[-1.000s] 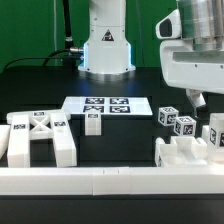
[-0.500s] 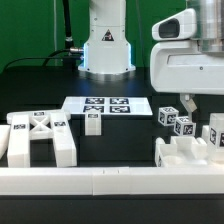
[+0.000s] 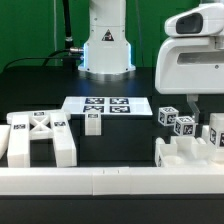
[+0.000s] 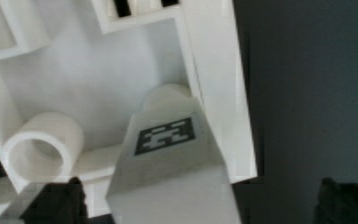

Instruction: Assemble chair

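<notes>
One chair leg stands in the seat; the other chair parts lie loose on the black desk (image 3: 30, 85). The X-ribbed panel (image 3: 36, 137) lies flat at the exterior view's left, just behind the long white front rail (image 3: 100, 181). A small tagged block (image 3: 92, 123) stands just in front of the marker board (image 3: 105, 104). At the exterior view's right, three small tagged pieces (image 3: 185, 124) stand in a loose group near a notched block (image 3: 185, 155), which sits just behind the rail. The arm's white hand body (image 3: 192, 62) hangs over that right-hand group. In the wrist view the fingers (image 4: 48, 198) are spread wide with nothing gripped between them. Under them lie a white part (image 4: 163, 135) carrying a square tag, a rounded peg (image 4: 43, 150) just beside it, and a long white panel edge (image 4: 211, 100), with bare desk beyond. The tagged part is the standing chair leg.
</notes>
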`<move>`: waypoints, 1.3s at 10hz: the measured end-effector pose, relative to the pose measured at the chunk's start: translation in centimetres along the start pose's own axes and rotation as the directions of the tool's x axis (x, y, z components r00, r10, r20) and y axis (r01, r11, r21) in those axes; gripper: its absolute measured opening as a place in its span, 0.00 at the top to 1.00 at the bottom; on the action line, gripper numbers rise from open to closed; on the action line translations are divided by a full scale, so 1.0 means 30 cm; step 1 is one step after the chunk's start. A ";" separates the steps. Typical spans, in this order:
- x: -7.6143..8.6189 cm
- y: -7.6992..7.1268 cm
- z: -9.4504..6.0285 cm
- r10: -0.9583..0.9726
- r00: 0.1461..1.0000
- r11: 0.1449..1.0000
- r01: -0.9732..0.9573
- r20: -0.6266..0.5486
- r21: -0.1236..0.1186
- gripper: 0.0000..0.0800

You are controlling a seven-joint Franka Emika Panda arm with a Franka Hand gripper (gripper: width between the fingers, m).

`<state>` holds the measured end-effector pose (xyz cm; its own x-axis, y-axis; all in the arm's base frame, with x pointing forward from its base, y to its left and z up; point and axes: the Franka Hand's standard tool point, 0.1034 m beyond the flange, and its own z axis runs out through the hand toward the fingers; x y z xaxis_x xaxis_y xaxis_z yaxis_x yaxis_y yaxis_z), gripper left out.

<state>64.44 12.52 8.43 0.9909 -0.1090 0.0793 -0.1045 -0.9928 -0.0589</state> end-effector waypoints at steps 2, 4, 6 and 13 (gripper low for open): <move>0.004 0.027 0.007 -0.131 0.991 0.991 0.131 0.002 -0.003 0.19; 0.005 0.036 0.010 -0.126 0.992 0.992 0.126 0.003 -0.004 0.34; 0.005 0.036 0.010 -0.126 0.992 0.992 0.126 0.003 -0.004 0.64; 0.005 0.033 0.013 0.307 0.951 0.950 -0.308 0.017 0.044 0.64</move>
<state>64.51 11.54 8.00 0.9121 -0.4080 0.0409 -0.4005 -0.9078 -0.1244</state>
